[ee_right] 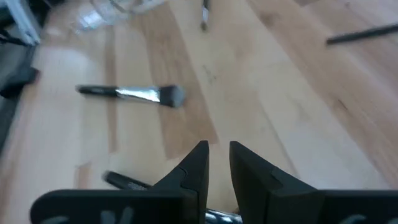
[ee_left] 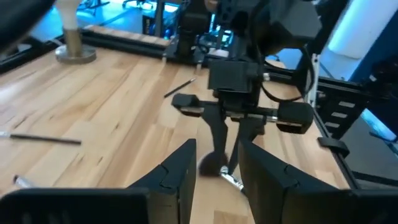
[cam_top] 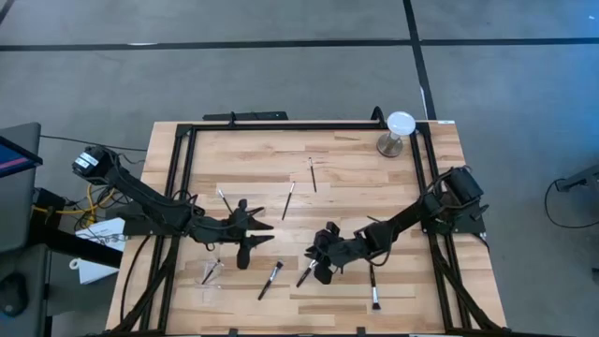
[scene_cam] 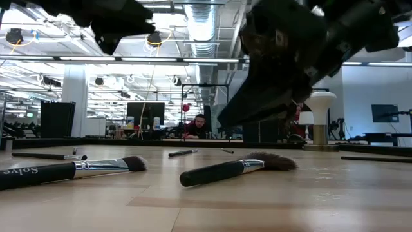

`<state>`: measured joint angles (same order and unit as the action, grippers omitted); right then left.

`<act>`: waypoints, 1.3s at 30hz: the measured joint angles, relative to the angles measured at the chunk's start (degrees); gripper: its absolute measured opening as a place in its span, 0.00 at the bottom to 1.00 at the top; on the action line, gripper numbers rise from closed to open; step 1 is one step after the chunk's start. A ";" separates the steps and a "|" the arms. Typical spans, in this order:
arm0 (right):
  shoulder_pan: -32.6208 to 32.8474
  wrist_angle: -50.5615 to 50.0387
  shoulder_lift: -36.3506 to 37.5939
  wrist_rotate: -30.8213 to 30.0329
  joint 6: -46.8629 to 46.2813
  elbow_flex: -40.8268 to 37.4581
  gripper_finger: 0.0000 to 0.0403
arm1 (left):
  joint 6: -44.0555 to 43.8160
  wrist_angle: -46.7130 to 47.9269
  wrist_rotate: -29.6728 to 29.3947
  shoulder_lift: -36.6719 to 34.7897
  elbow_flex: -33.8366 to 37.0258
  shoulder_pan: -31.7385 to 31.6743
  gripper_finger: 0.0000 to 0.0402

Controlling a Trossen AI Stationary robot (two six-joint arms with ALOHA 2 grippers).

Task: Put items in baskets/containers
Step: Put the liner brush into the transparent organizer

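Barely visible, tray [cam_top: 213, 277] perhaps holds brushes [cam_top: 210, 272].

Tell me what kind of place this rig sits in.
Likely a large open lab or industrial workspace: exposed ducting and lights overhead, a person at a desk behind the wooden table, monitors nearby, bare concrete floor.

Light butcher-block wooden table top [cam_top: 356, 183], bordered by a black metal rail frame [cam_top: 281, 125] along its far edge and both sides. Round white disc on a metal stand [cam_top: 398, 133], upright at the far right corner of the table, just inside the frame; also seen in the low view [scene_cam: 320, 119]. Grey concrete floor [cam_top: 281, 75] crossed by dark lines around the table; beyond it, an open hall with white ceiling ducting [scene_cam: 203, 26] and a seated person [scene_cam: 199, 125] well behind the table.
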<state>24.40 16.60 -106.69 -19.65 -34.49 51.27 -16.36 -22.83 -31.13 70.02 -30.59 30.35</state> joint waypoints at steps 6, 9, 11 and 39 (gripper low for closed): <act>1.60 -10.77 0.54 -0.04 1.43 5.01 0.14 | 2.80 1.21 0.98 -1.45 -0.21 -0.21 0.29; 2.21 -20.89 0.54 -0.89 -1.40 8.94 0.14 | 2.75 3.07 1.07 -2.50 -0.21 -0.99 0.29; 2.25 -27.06 0.54 -2.28 -4.01 11.04 0.14 | 2.19 5.08 1.02 -3.09 -0.21 -1.61 0.29; 4.43 -79.36 6.80 7.68 -16.19 7.07 0.14 | -3.50 11.72 8.73 -4.00 -0.24 -2.68 0.29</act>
<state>28.83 -62.76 -99.89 -11.97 -50.68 58.34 -19.86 -11.11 -22.41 66.02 -30.83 27.67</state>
